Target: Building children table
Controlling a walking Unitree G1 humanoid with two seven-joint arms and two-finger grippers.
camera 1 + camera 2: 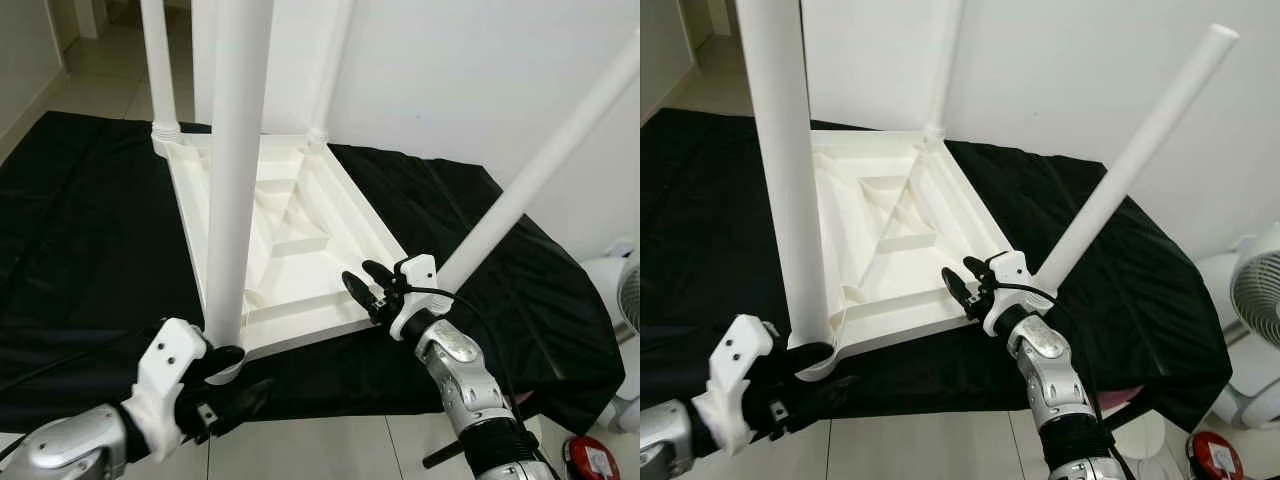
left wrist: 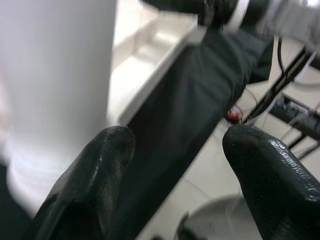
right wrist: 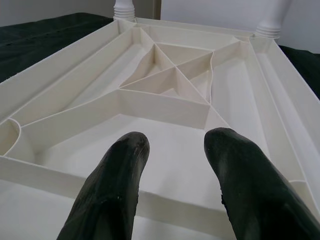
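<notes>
The white table top (image 1: 290,240) lies upside down on a black cloth (image 1: 90,230). Legs stand upright in its near left corner (image 1: 235,150) and in both far corners. Another white leg (image 1: 540,165) leans steeply to the right from the near right corner; its lower end is hidden behind my right wrist. My left gripper (image 1: 240,380) is open at the base of the near left leg (image 2: 55,75), which stands beside one finger, not between the two. My right gripper (image 1: 362,283) is open and empty, pointing over the ribbed underside (image 3: 165,80) at the near right edge.
The cloth covers a raised work table under the table top, with pale tiles below its near edge. A white wall (image 1: 450,70) rises close behind. A white fan (image 1: 1255,290) stands at the right, and a red object (image 1: 590,460) lies on the floor below it.
</notes>
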